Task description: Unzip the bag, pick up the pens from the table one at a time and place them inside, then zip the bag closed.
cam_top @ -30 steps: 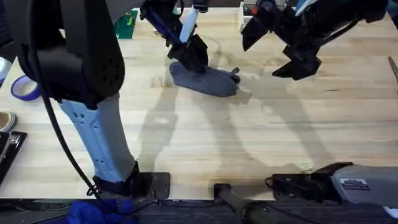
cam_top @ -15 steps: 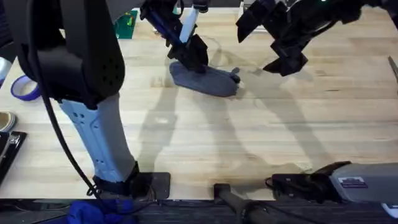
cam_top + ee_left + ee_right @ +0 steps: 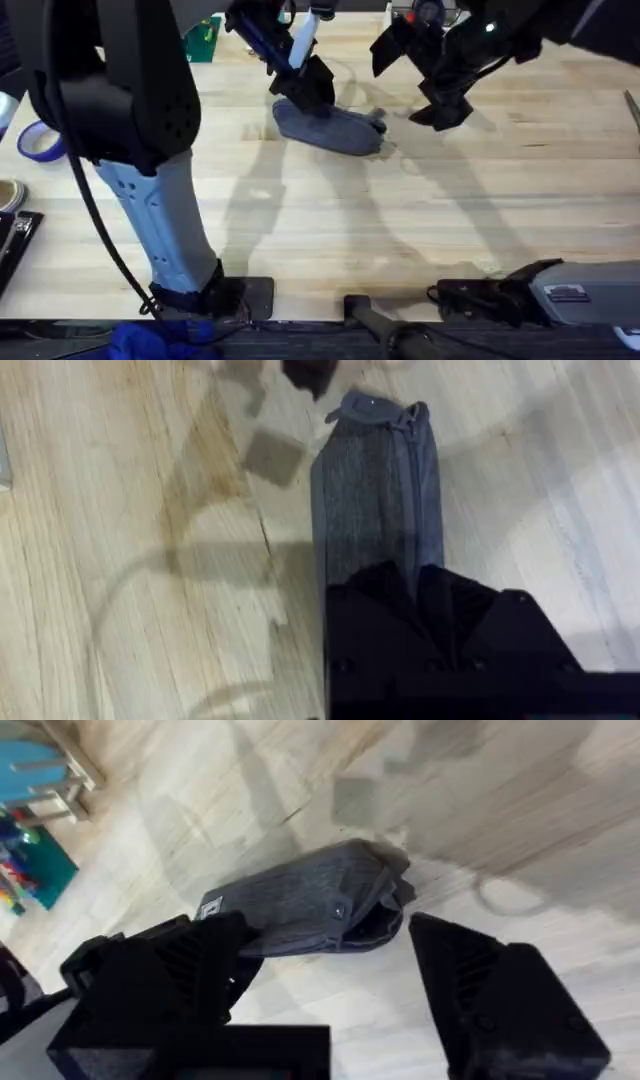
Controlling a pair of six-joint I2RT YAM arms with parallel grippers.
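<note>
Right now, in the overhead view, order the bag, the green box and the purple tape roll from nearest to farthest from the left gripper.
1. The bag: under the left gripper, which is clamped on its end.
2. The green box: at the table's far edge, to the left.
3. The purple tape roll: by the table's left edge.

Overhead looks down and forward; both wrist views share the bag (image 3: 330, 128).

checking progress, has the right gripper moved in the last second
Yes. In the overhead view the right gripper, open, has shifted left toward the bag, which stayed put.
</note>
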